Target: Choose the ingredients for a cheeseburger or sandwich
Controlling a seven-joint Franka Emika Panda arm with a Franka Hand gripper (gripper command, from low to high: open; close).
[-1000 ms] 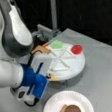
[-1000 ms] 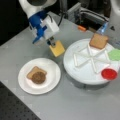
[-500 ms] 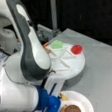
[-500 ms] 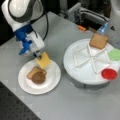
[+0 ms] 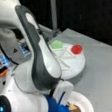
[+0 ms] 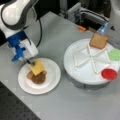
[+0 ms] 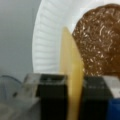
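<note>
Grey table, white plate (image 6: 51, 82) near left: gripper (image 6: 30, 62) clamps yellow cheese square (image 6: 37, 67) by edge above brown patty (image 6: 38, 78). Cheese looks light, thin, stiff; edge pinch suits.

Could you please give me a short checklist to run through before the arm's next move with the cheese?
1. Grip: gripper shut on the yellow cheese square, held edge-on between its fingers: ok.
2. Position: cheese hangs over the white plate, above the brown patty: ok.
3. Base: patty lies on a tan toast square on the plate: ok.
4. Cheese touching the patty: cannot tell.
5. Remaining pieces on the divided tray: toast, green leaf, red disc in separate compartments: ok.
</note>
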